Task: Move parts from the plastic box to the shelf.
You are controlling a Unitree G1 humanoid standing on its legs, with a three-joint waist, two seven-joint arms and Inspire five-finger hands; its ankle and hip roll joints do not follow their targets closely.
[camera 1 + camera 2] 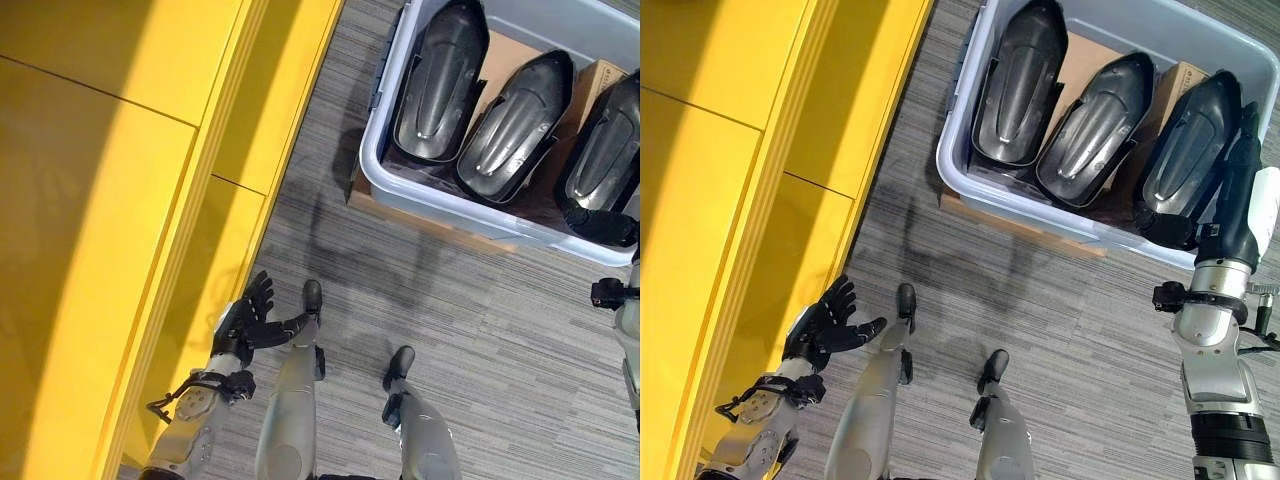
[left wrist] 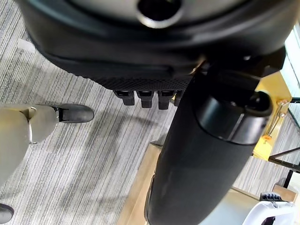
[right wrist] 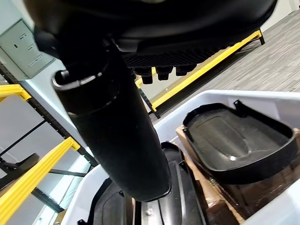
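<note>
grey striped carpet (image 1: pixel 480 330), cardboard boxes (image 1: pixel 1180 80)

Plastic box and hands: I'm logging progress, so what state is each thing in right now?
Plastic box: on a cardboard box, lidless, holding three parts.
Black parts: standing side by side in the box, none lifted out.
Right hand: open, fingers straight, at the rightmost part.
Left hand: open, holding nothing, beside the yellow shelf.
</note>
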